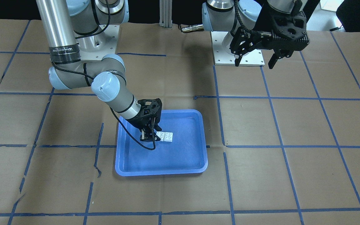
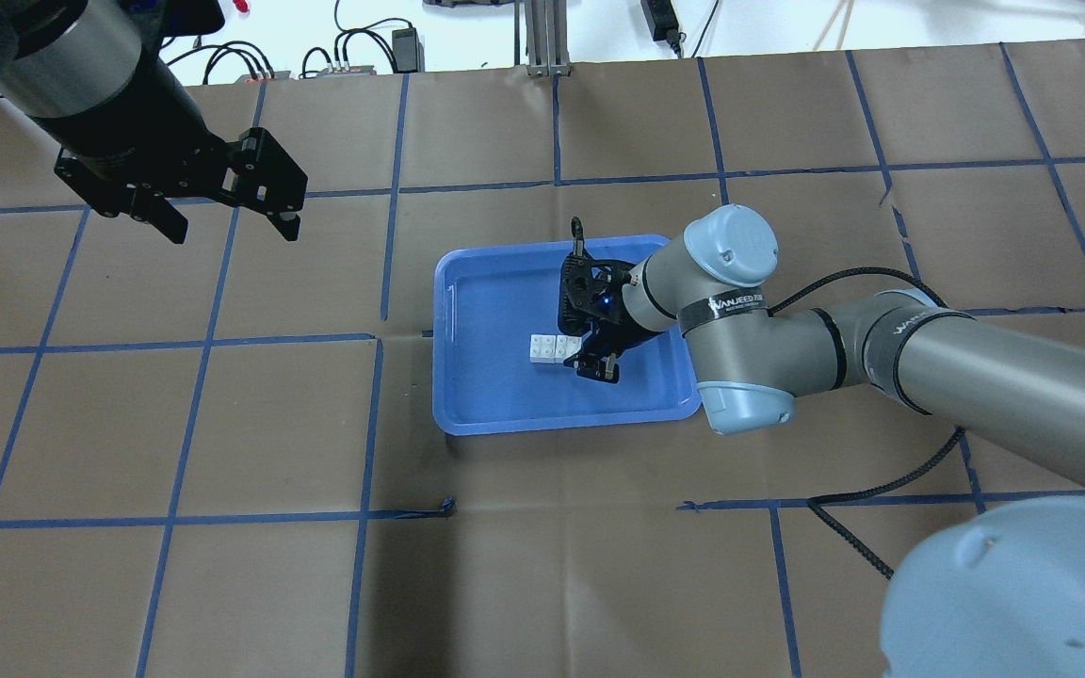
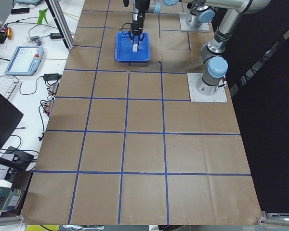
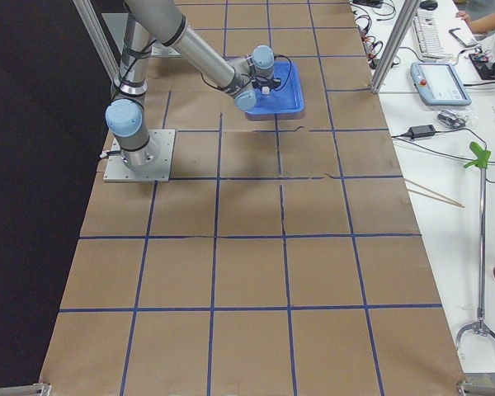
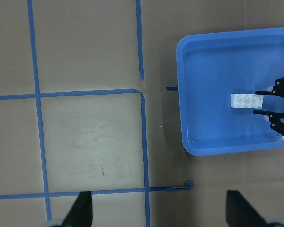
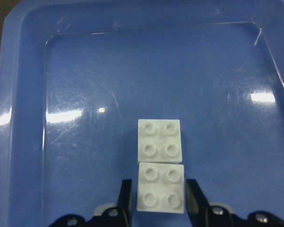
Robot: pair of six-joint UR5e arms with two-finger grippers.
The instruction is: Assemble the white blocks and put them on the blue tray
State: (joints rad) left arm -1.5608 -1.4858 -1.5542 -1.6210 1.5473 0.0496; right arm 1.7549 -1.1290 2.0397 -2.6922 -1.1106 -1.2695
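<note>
While at right hand (image 6: 159,185), white blocks (image 6: 160,156) mid-tray (image 6: 85,71).

Clock directions follow the overhead view, with 12 o'clock pointing away from the robot. The tray (image 2: 495,301) lies on the table (image 2: 222,424) near its middle. The two blocks (image 2: 550,348) rest inside the tray, a little toward 7 o'clock of its centre. They touch edge to edge, one at 9 o'clock of the other. The right gripper (image 2: 585,351) sits at 3 o'clock of the pair, its fingers flanking the nearer block at 12 and 6 o'clock. The left gripper (image 2: 232,226) hangs above the table at 10 o'clock of the tray, well apart from it.
</note>
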